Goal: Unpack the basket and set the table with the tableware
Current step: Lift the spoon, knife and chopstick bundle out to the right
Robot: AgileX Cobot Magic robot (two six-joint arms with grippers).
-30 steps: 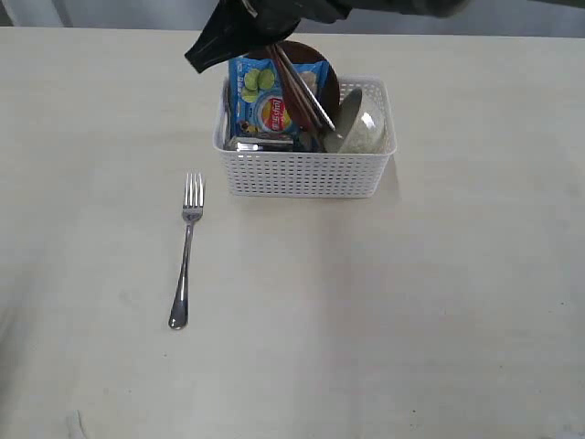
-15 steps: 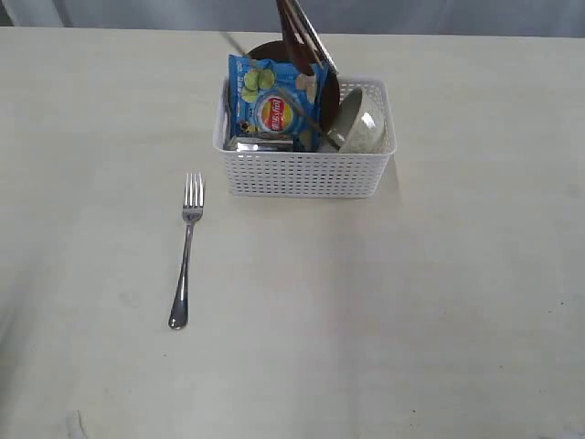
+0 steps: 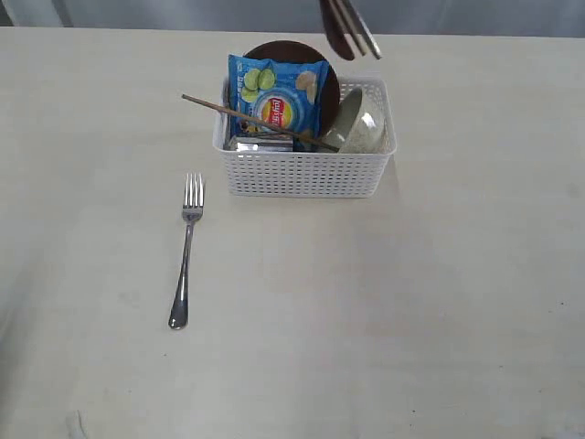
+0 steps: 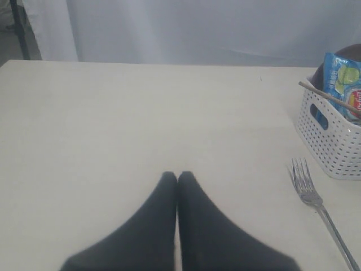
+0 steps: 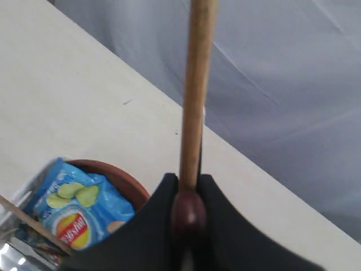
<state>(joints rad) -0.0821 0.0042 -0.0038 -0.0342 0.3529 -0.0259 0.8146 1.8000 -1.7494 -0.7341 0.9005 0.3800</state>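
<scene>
Above basket (image 3: pixel 302 176) | right pincer (image 5: pixel 189 182) clamped on wooden spoon (image 3: pixel 336 38) | left pincer (image 4: pixel 177 176) closed, empty

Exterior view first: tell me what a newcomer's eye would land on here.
The bright blue chip bag standing in the white basket draws the eye first, a wooden chopstick lying slantwise across it and jutting past the basket's left wall. At the exterior view's top edge a bundle of utensils hangs in mid-air, clamped in the right gripper. A steel fork lies alone on the table, left of the basket.
</scene>
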